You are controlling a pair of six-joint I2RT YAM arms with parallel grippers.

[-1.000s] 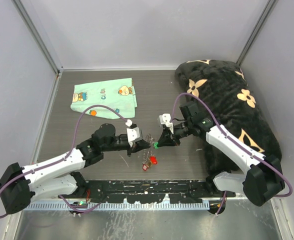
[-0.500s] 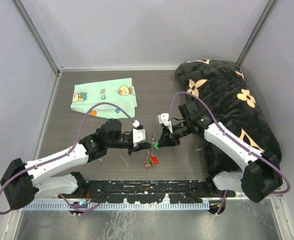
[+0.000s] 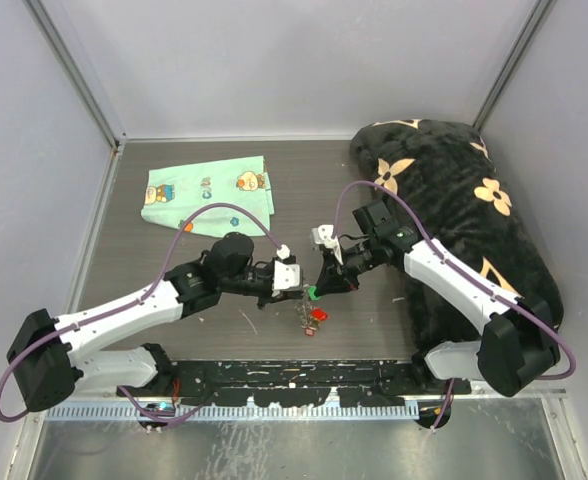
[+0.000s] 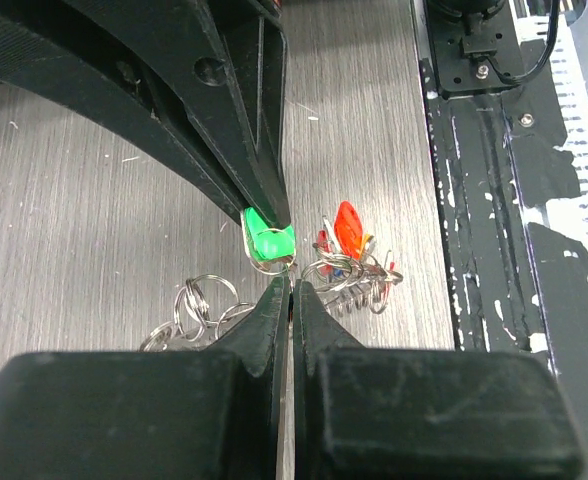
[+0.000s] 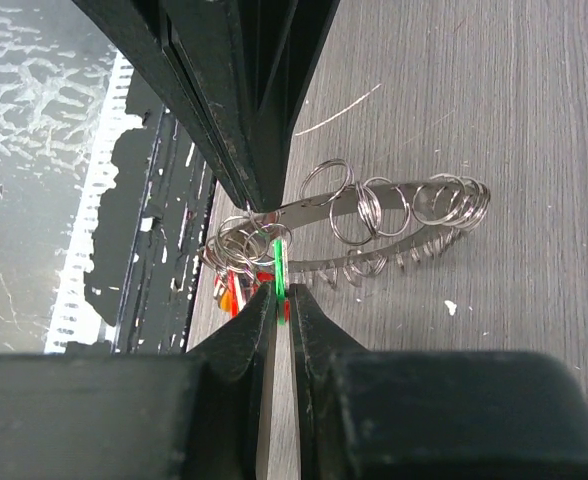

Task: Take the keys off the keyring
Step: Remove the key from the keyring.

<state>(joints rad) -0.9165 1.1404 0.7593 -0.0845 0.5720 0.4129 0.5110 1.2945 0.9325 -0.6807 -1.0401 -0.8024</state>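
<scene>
Keyring (image 5: 374, 198) in left tool (image 4: 292, 287), green key (image 4: 268, 243) clamped in right

Right fingers (image 5: 242, 338) pinching green key (image 5: 277, 262), keyring (image 5: 319, 206) behind

Fixed overhead camera looks down from the near edge onto a dark wood-grain table (image 3: 304, 190). Two wrist cameras face each other, close over one silver wire keyring (image 5: 319, 206).
</scene>
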